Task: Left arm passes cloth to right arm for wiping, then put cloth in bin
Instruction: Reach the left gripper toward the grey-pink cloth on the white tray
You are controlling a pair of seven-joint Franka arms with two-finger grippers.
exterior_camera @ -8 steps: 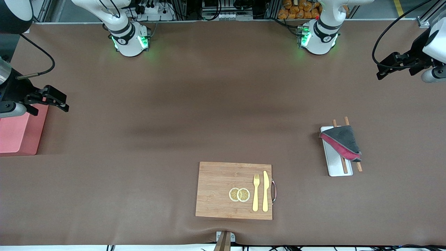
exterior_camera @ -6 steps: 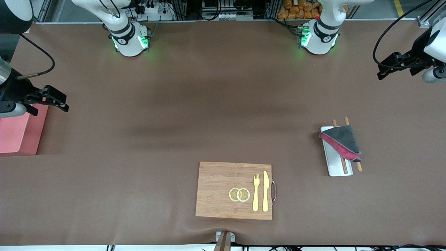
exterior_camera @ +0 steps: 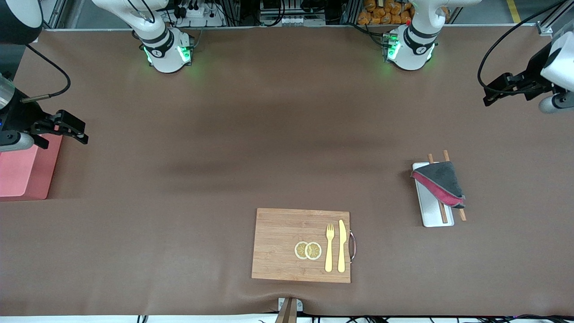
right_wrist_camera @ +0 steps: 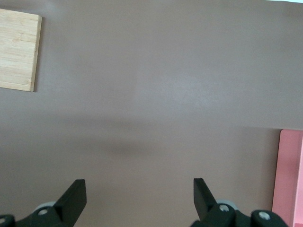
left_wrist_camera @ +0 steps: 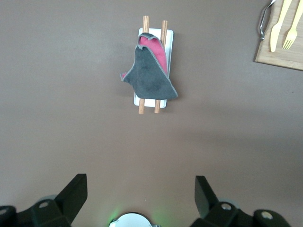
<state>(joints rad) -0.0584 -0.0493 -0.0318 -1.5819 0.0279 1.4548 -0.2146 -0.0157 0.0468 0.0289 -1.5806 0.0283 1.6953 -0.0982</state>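
Note:
The cloth [exterior_camera: 441,181], dark grey with a crimson-pink underside, lies folded in a rough triangle across a flat white tray [exterior_camera: 431,217] and two wooden chopsticks [exterior_camera: 443,214], toward the left arm's end of the table. The left wrist view shows the cloth [left_wrist_camera: 150,78] lying free. My left gripper [exterior_camera: 489,92] hangs open and empty above the bare table at that end, well apart from the cloth; its open fingertips frame bare table [left_wrist_camera: 140,189]. The salmon-pink bin [exterior_camera: 22,172] stands at the right arm's end. My right gripper [exterior_camera: 81,131] hovers open and empty beside the bin [right_wrist_camera: 289,179].
A wooden board [exterior_camera: 278,244] lies near the front edge at mid-table, carrying two lemon slices [exterior_camera: 308,250], a yellow fork [exterior_camera: 329,246] and a yellow knife [exterior_camera: 341,246]. The two arm bases [exterior_camera: 167,51] [exterior_camera: 409,49] stand along the back edge.
The left gripper has shifted very slightly. The right arm, the cloth and everything on the table are where they were.

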